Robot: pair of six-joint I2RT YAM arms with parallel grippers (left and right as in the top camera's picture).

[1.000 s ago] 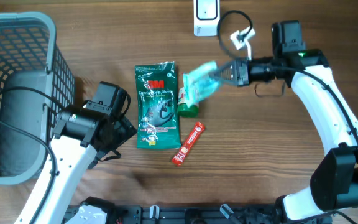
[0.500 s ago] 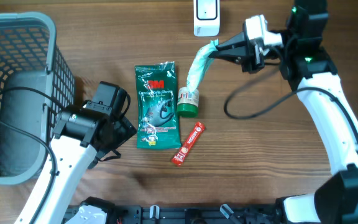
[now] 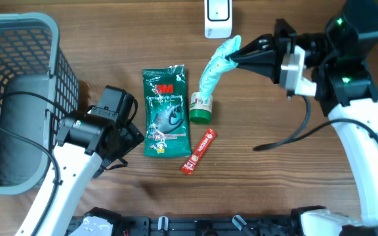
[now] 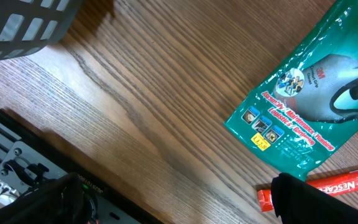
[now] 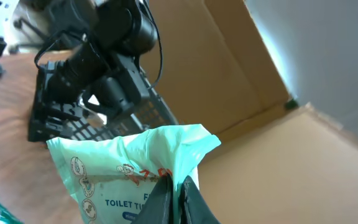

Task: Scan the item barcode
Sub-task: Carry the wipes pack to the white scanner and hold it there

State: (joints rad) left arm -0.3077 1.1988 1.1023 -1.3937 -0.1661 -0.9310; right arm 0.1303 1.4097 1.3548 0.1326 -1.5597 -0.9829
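Right end effector (image 3: 243, 56) grips tissue pack (image 3: 212, 71) near scanner (image 3: 217, 19); left end effector (image 3: 127, 136) wide. Next we must present the barcode.

My work area, a mock shop checkout: I see a wooden table (image 3: 274, 187), grey shopping basket (image 3: 18, 21), white scanner (image 3: 217, 16), packaged goods (image 3: 166, 111); cardboard boxes (image 5: 235, 81) beyond.

Right-wrist view. The right gripper (image 5: 174, 188) pinched one edge of a pale green tissue packet (image 5: 126, 167), its jaws closed on the film. Above and left of the packet stood a dark mesh basket (image 5: 89, 123) and a black cabled arm (image 5: 107, 37). Right of the packet rose brown cardboard panels (image 5: 247, 106).
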